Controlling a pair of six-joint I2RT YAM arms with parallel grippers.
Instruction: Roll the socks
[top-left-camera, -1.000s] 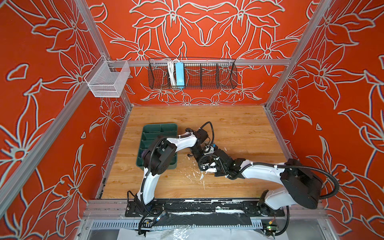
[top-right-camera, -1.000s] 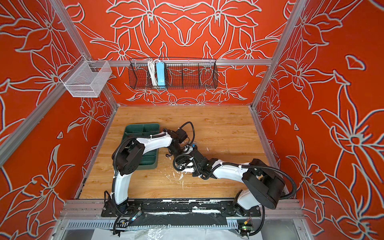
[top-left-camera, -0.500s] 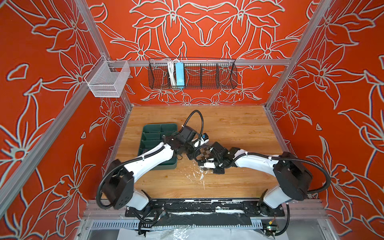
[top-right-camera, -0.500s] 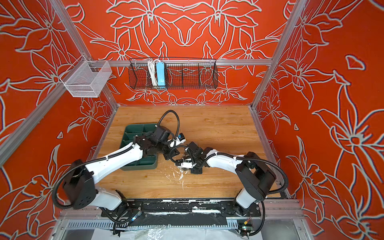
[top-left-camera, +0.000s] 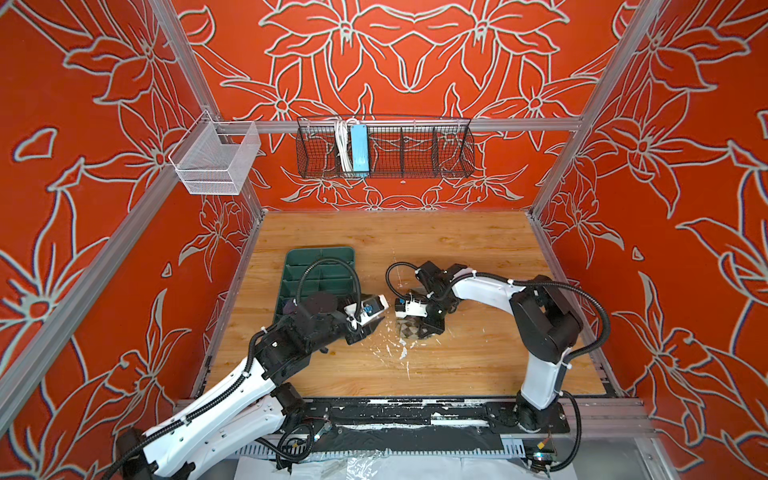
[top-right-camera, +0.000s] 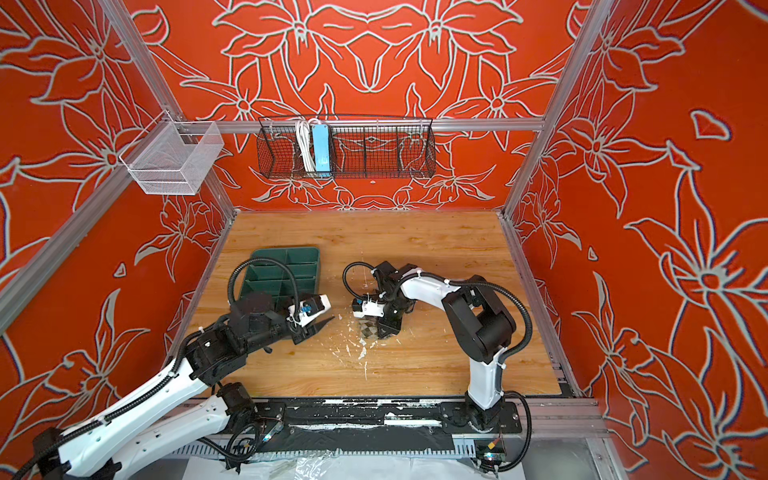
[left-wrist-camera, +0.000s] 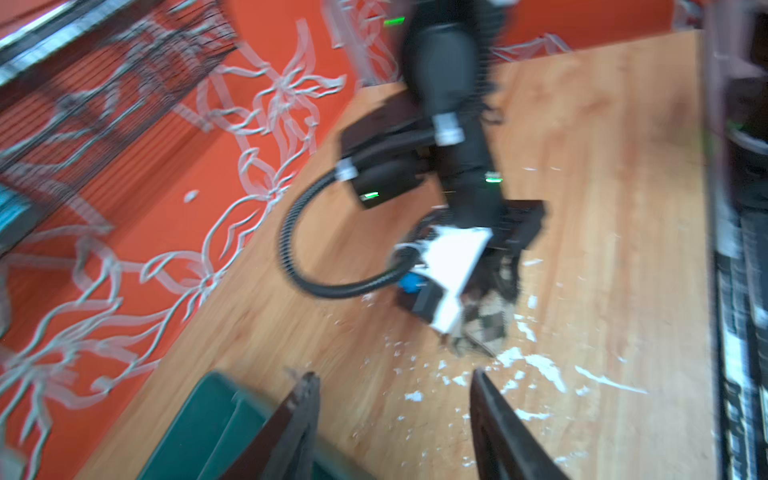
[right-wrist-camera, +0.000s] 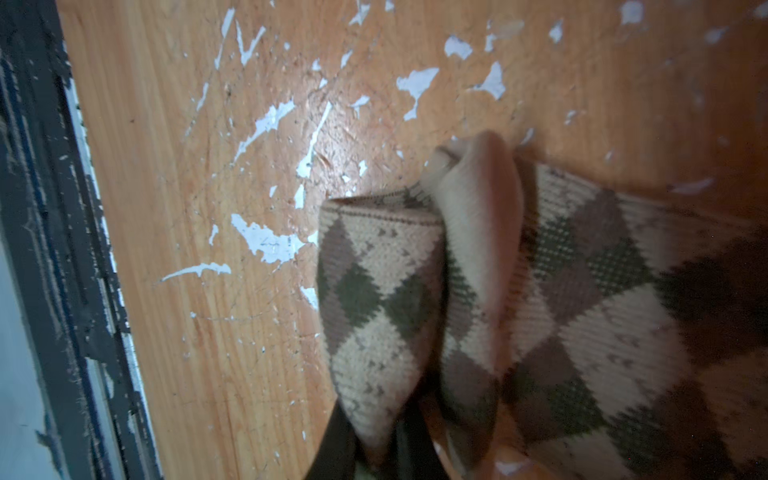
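The beige-and-brown argyle sock (right-wrist-camera: 561, 291) lies bunched and folded on the wooden table, showing in both top views (top-left-camera: 409, 331) (top-right-camera: 369, 329). My right gripper (right-wrist-camera: 376, 449) is shut on a fold of it and points down at the table (top-left-camera: 417, 332). My left gripper (left-wrist-camera: 394, 376) is open and empty. It is held high to the left of the sock (top-left-camera: 368, 330), over the near right corner of the green tray (top-left-camera: 320, 254). A small dark purple patch (top-left-camera: 286, 308) shows in the tray beside my left arm. I cannot tell what it is.
The divided green tray (top-right-camera: 286, 252) sits at the table's left. White flaked patches (right-wrist-camera: 270, 245) mark the wood near the sock. A black wire basket (top-left-camera: 384, 147) holding a blue power strip hangs on the back wall. A white mesh basket (top-left-camera: 212, 166) hangs at left.
My left gripper has drawn back from the right gripper upward and a little to the left and opened. The right gripper has kept its hold on the argyle sock.
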